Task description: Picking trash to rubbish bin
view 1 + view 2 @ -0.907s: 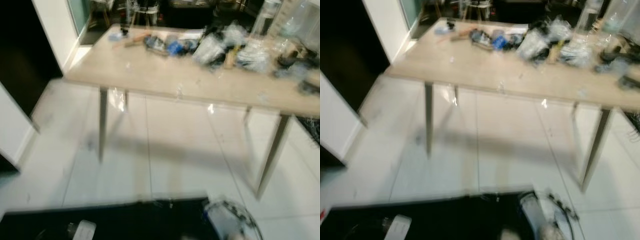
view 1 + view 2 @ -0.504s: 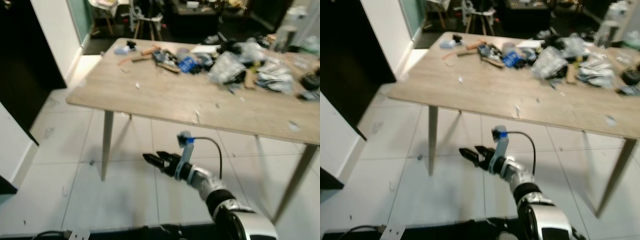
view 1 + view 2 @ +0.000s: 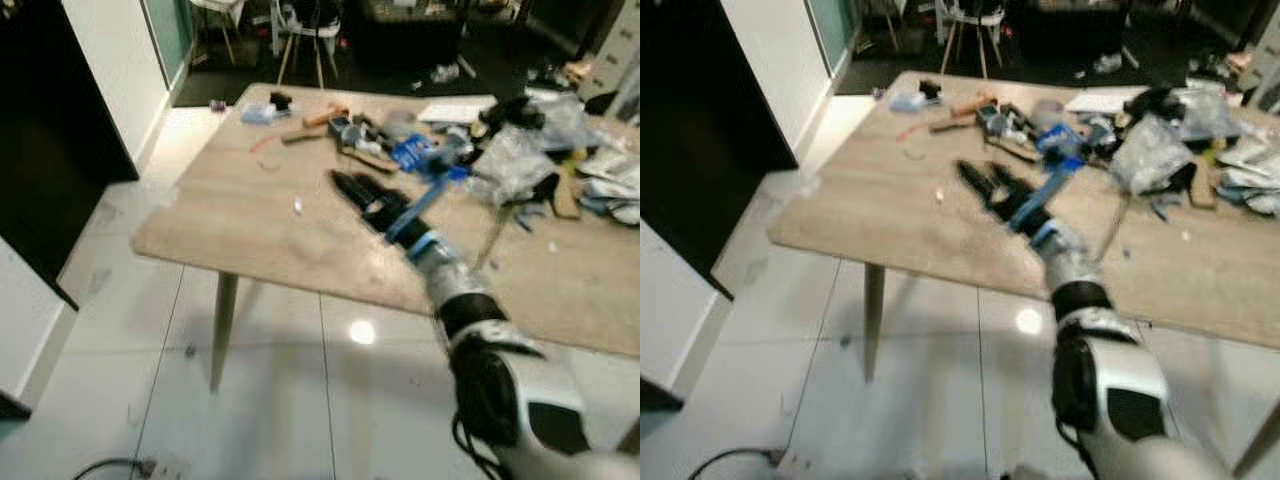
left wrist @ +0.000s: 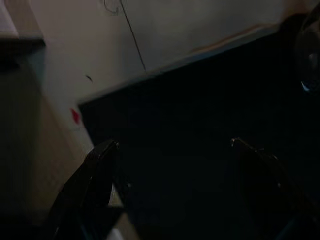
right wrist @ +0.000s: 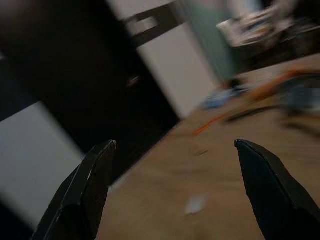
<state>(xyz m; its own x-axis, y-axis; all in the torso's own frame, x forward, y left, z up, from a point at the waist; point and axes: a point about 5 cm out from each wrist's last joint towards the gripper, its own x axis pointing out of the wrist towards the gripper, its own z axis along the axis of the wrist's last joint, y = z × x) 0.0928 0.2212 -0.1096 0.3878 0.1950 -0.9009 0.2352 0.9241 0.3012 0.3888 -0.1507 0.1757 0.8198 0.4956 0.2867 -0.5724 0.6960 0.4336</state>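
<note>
We note left gripper (image 4: 170, 190) idle in shade, jaws apart. Right gripper (image 3: 358, 190) over table (image 3: 230, 225), jaws spread, empty. Small white scrap (image 3: 298, 206) lies just beside it, flat, pale. Risk: thin scrap slips under closing jaws, or gets pushed along the wood.

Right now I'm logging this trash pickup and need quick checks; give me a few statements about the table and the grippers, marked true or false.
1. The right gripper is over the wooden table. True.
2. The right gripper holds a piece of trash. False: its fingers are apart, with nothing between them.
3. A small white scrap lies on the table near the right gripper. True.
4. The clutter sits at the table's near edge. False: it lies along the far side.
5. The left gripper is shut. False: its fingers are apart.
</note>
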